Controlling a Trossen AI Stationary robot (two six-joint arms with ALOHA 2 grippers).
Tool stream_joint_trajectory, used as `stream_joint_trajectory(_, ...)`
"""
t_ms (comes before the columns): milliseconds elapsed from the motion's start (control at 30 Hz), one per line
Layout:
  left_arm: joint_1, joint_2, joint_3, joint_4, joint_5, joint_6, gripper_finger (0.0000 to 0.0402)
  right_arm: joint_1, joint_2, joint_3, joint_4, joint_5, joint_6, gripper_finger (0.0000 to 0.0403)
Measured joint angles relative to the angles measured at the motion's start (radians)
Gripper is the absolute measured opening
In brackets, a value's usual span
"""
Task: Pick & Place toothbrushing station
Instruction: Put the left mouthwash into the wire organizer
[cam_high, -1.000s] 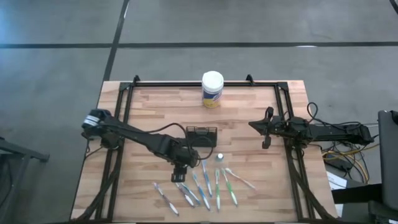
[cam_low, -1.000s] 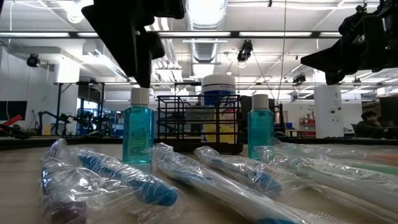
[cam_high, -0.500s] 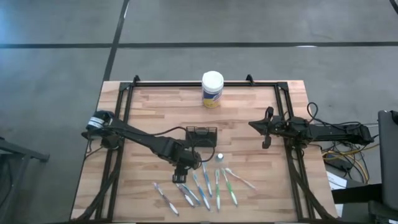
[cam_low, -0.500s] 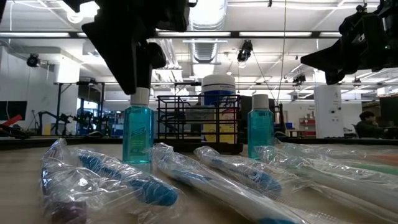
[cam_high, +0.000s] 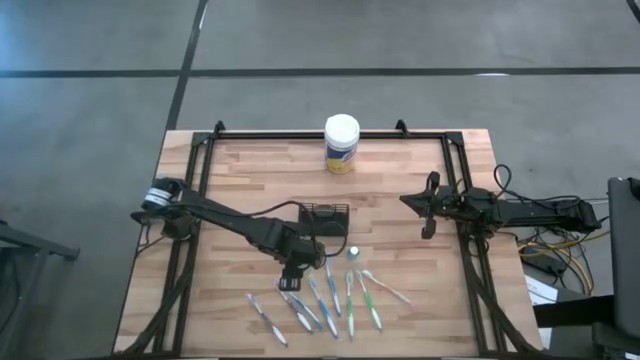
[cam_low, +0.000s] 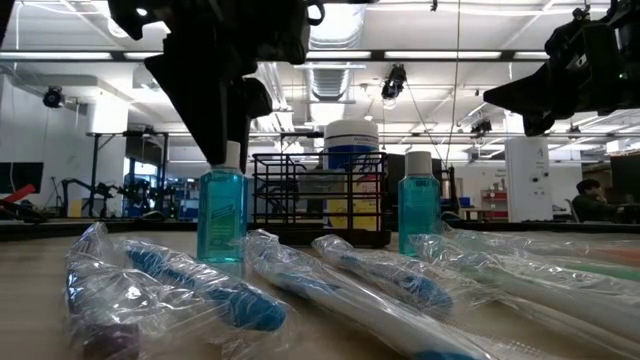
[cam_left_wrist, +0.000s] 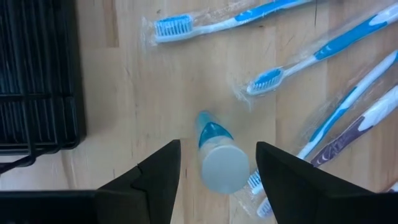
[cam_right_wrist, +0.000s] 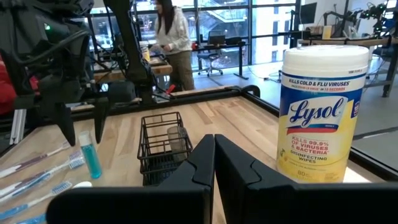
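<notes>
The black wire-mesh caddy (cam_high: 324, 217) (cam_low: 320, 200) stands on its base at mid-table. Wrapped blue, green and white toothbrushes (cam_high: 330, 300) (cam_left_wrist: 273, 78) lie flat near the front edge. One small blue bottle with a white cap (cam_left_wrist: 219, 158) (cam_low: 222, 215) stands upright left of the caddy's front. A second bottle (cam_high: 353, 252) (cam_low: 418, 205) stands to its right. My left gripper (cam_left_wrist: 217, 146) (cam_high: 295, 272) points down over the first bottle, open, one finger on each side of the cap with gaps showing. My right gripper (cam_right_wrist: 213, 149) (cam_high: 405, 200) hovers shut at the right.
A white-lidded Lysol canister (cam_high: 341, 142) (cam_right_wrist: 322, 112) stands at the far edge. A black frame rail (cam_high: 330, 131) borders the wooden table. Bare wood lies between the caddy and the canister. People show in the room beyond the table.
My left gripper has sunk a little, straight down over the left bottle, so that its fingers now reach the level of the white cap. The bottle, caddy and toothbrushes have stayed where they were.
</notes>
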Motion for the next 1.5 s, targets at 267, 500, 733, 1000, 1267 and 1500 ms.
stream_joint_trajectory(267,0.0,-0.002,0.0,-0.008,0.0,-0.001,0.0185,0.0,0.0,0.0,0.0,0.0,0.0,0.0008)
stream_joint_trajectory(500,0.0,-0.002,0.0,-0.008,-0.008,0.008,0.0128,0.0,0.0,0.0,0.0,0.0,0.0,0.0008)
stream_joint_trajectory(733,-0.002,-0.003,0.0,-0.008,-0.008,0.078,0.0099,0.0,0.0,0.0,0.0,0.0,0.0,0.0008)
stream_joint_trajectory(1000,-0.003,-0.067,0.035,-0.028,-0.008,0.149,0.0099,0.0,0.0,0.0,-0.002,0.0,0.0,0.0008)
stream_joint_trajectory(1267,-0.003,-0.278,-0.019,-0.008,-0.021,0.205,0.0099,0.0,0.004,0.0,-0.006,-0.001,0.005,0.0008)
stream_joint_trajectory(1500,0.0,-0.534,-0.241,0.136,-0.058,0.237,0.0099,0.0,0.006,0.0,-0.006,-0.001,0.008,0.0008)
